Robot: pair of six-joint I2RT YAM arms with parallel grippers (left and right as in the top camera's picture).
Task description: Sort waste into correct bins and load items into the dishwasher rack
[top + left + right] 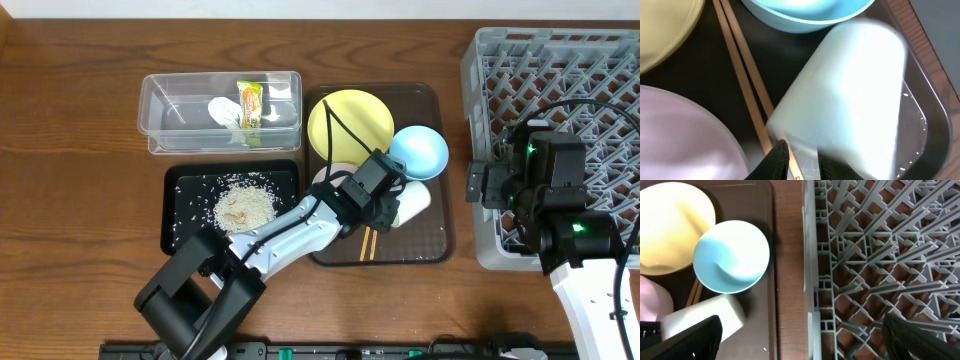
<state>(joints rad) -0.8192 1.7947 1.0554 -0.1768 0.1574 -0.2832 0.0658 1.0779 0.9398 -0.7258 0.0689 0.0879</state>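
Note:
On the brown serving tray (432, 242) lie a yellow plate (350, 120), a light blue bowl (420, 150), a pale pink bowl (326, 177) mostly hidden under my left arm, a white cup (412, 203) on its side and wooden chopsticks (368, 243). My left gripper (388, 212) is low over the tray. In the left wrist view its fingers (805, 162) stand narrowly apart with one chopstick (742, 70) between them and the cup (855, 90) just beyond. My right gripper (805, 342) is wide open and empty over the left wall of the grey rack (560, 60).
The clear tub (180, 145) at the back left holds the green-and-orange wrapper (251, 103) and the white tissue (222, 110). The black tray (166, 215) in front of it holds rice scraps (245, 207). A strip of bare wood separates serving tray and rack.

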